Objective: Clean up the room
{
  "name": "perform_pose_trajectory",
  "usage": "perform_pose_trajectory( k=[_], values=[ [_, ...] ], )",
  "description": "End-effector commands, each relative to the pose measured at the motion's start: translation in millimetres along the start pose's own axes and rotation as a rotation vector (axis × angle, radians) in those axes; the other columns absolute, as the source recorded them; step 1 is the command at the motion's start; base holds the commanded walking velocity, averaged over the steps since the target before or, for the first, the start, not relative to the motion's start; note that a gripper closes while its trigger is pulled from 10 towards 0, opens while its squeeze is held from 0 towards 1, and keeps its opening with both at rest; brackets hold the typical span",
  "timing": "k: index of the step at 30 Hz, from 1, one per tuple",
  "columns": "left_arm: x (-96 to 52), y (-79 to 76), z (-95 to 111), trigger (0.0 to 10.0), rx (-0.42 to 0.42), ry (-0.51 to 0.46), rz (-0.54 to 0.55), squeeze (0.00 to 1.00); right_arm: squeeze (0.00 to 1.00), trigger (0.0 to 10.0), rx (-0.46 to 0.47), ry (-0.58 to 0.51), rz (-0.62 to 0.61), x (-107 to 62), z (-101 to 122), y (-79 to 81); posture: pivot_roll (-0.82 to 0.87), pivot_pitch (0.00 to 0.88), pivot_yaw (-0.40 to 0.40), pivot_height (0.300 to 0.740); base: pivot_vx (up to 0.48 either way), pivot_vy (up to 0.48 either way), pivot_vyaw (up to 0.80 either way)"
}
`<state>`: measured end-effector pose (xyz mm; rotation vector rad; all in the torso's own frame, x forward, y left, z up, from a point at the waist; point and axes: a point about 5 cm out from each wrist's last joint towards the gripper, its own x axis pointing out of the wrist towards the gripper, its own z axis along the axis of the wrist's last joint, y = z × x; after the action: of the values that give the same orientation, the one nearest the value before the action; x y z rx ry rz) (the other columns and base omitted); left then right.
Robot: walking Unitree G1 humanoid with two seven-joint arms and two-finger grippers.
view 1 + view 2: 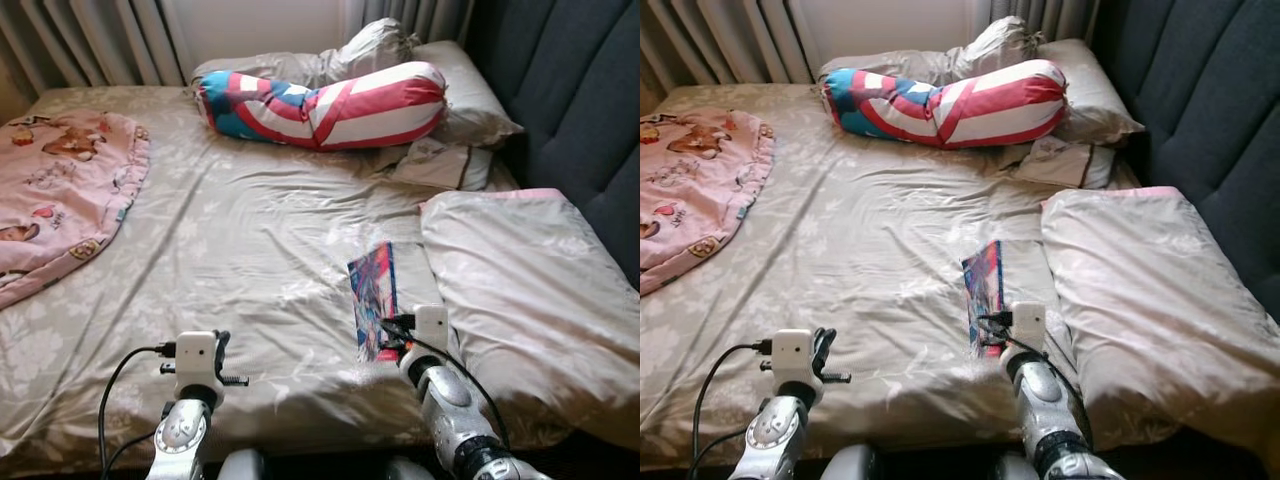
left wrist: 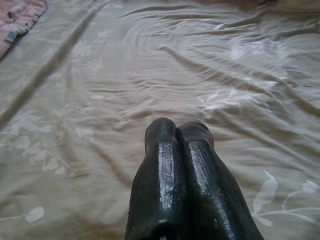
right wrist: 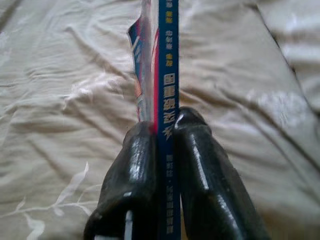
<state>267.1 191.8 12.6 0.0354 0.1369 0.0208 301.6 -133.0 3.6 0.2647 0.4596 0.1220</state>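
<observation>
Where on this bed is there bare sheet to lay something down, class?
Free: the wide sheet between the pink blanket and the book in the right claw. Crowded: the head end with the striped bolster, and the pillow along the right side.

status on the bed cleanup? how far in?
Early. Nothing visibly put away yet. In hand: right gripper has its jaws shut on the book, held on edge over the bed sheet. Left gripper is shut, holding nothing. Left: pink blanket, striped bolster, loose pillows.
</observation>
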Motion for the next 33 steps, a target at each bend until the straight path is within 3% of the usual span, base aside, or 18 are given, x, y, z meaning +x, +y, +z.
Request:
perform_pose_trajectory(
  k=[1,5,12,17,21,33],
  values=[
    [-2.9,3.6,-1.3,10.0,0.003,0.007,0.001,0.0,0.0,10.0,0.034,-0.017,0.023,5.6,12.9,4.9,-0.01,0.127,-0.02,0.656,0.0,0.0,0.0],
    [-10.4,10.1,-1.9,10.0,0.017,0.0,-0.003,0.0,0.0,10.0,0.139,-0.006,0.051,13.5,32.1,8.1,0.01,0.159,-0.009,0.656,0.0,0.0,0.0],
    [-19.1,14.1,-1.3,10.0,0.027,-0.006,-0.014,0.0,0.0,10.0,0.179,-0.015,0.12,19.3,55.3,12.7,0.03,0.194,-0.002,0.656,0.0,0.0,0.0],
    [-27.1,13.6,-0.5,10.0,0.03,-0.005,-0.026,0.0,0.0,10.0,0.161,0.051,0.11,17.9,47.6,8.2,0.05,0.229,0.001,0.656,0.0,0.0,0.0],
    [-38.4,15.9,-3.1,10.0,0.034,0.008,-0.028,0.0,0.0,10.0,0.081,0.125,0.03,14.0,33.9,-3.2,0.07,0.264,0.008,0.656,0.0,0.0,0.0],
    [-54.9,20.0,-5.9,10.0,0.043,0.044,-0.03,0.0,0.0,10.0,0.074,0.13,-0.065,9.8,34.1,-22.1,0.08,0.302,0.02,0.656,0.0,0.0,0.0]
  ],
)
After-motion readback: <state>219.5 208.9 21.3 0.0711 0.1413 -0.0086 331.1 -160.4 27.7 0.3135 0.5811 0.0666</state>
